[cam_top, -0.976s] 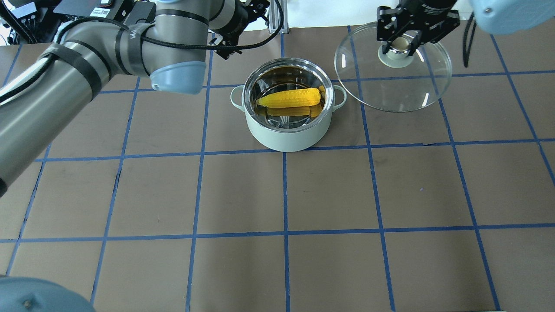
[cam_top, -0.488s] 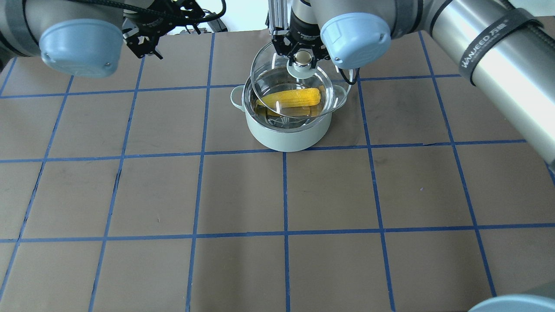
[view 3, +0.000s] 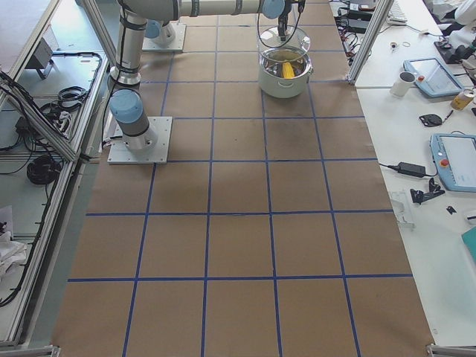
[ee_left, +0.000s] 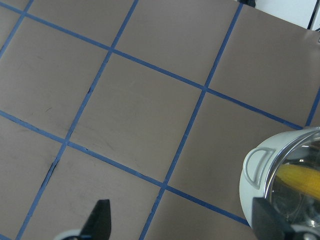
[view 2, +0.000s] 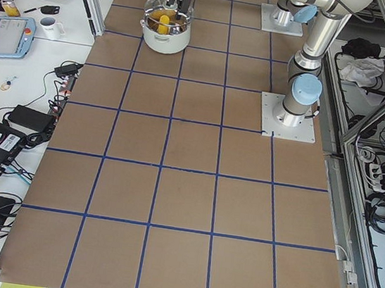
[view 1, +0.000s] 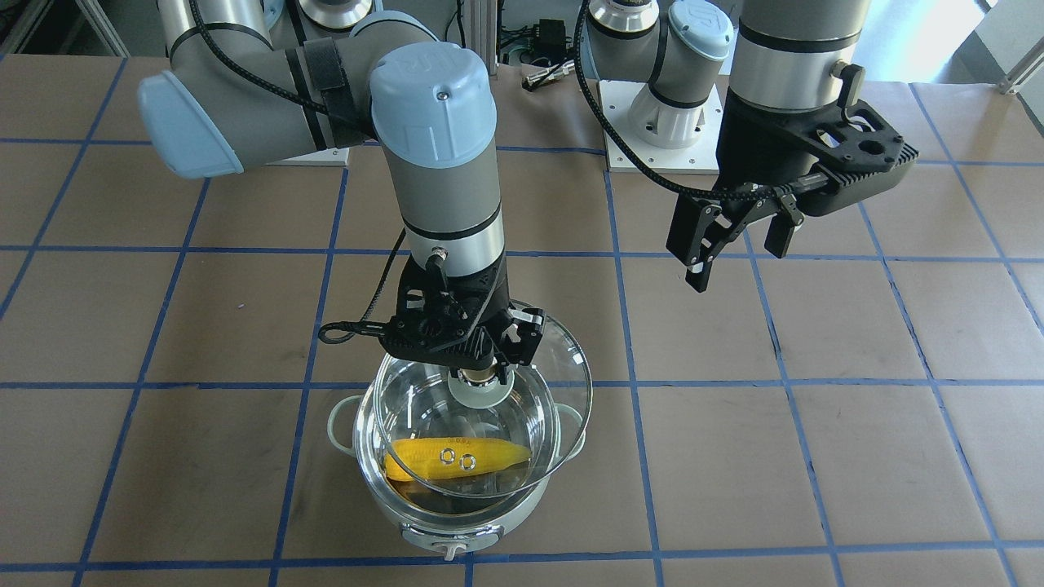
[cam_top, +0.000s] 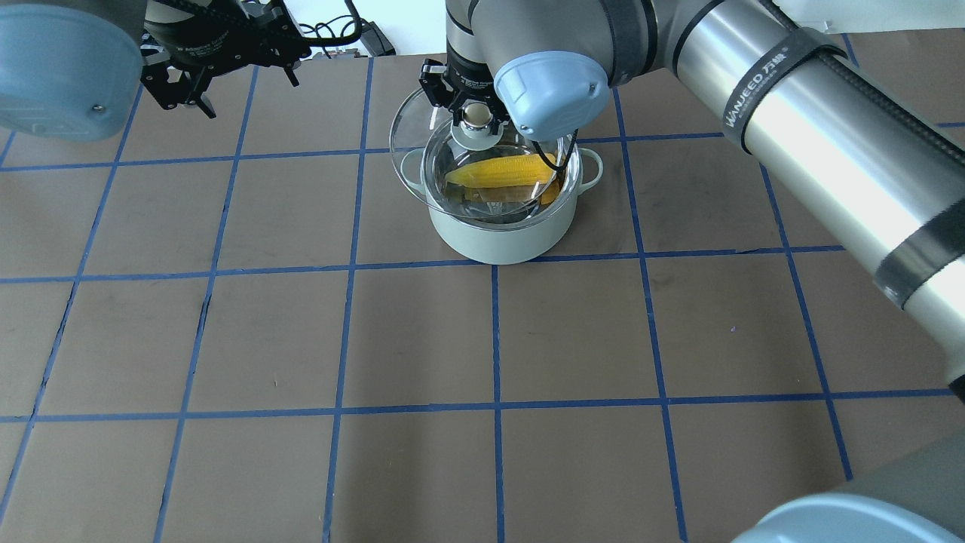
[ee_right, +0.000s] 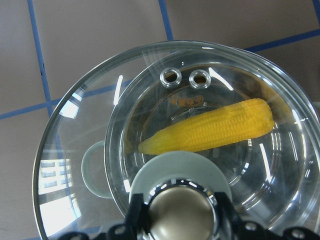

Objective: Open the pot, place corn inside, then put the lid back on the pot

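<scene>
The lid (view 1: 534, 383) has just moved a long way. A few seconds ago it was off to the side, well apart from the pot (cam_top: 497, 237). Now it hangs over the pot. In the last half second it has also slid a bit toward the robot's left, so one edge now sticks out past the pot's rim.

The right gripper (view 1: 483, 371) is closed tight on the lid's knob (ee_right: 177, 205) and holds the lid up by it. The lid looks a little tipped and is not sitting flat on the pot yet. I cannot tell if its edge touches the rim.

The corn (cam_top: 513, 170) lies inside the pot, on the shiny bottom, right under the glass. It has not moved.

The left gripper (view 1: 739, 265) has pulled away from the pot and is now well apart from it, above the desk (cam_top: 422, 339). Its fingers are spread wide and it holds nothing.

So the corn part looks done. I think only the last part is left: line the lid up with the middle of the pot, lower it flat onto the rim, and let go.
</scene>
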`<state>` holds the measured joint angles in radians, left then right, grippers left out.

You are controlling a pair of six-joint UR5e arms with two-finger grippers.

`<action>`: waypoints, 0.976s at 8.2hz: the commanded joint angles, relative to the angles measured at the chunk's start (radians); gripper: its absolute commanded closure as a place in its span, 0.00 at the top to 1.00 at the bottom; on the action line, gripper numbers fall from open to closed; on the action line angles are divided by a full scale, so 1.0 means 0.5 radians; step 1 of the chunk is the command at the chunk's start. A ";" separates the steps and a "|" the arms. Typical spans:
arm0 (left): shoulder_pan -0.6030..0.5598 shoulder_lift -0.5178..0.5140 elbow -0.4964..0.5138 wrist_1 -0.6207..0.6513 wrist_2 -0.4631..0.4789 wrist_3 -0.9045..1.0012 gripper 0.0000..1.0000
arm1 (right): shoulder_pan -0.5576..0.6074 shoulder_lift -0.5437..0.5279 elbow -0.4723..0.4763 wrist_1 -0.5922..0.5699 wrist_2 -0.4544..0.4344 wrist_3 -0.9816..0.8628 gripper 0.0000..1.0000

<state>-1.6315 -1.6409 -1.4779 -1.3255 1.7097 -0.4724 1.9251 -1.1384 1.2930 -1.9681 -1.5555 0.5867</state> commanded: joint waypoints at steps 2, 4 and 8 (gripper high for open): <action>-0.001 0.057 0.001 -0.070 -0.038 0.012 1.00 | -0.021 0.141 -0.089 -0.061 -0.046 -0.227 0.26; -0.001 0.067 0.001 -0.070 -0.039 0.009 1.00 | -0.064 0.135 -0.086 0.039 -0.083 -0.443 0.27; -0.004 0.076 -0.002 -0.076 -0.026 0.015 1.00 | -0.126 0.129 -0.061 0.089 -0.028 -0.373 0.27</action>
<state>-1.6333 -1.6034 -1.4777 -1.3608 1.6925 -0.4668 1.8675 -1.0707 1.2595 -1.9312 -1.5749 0.3713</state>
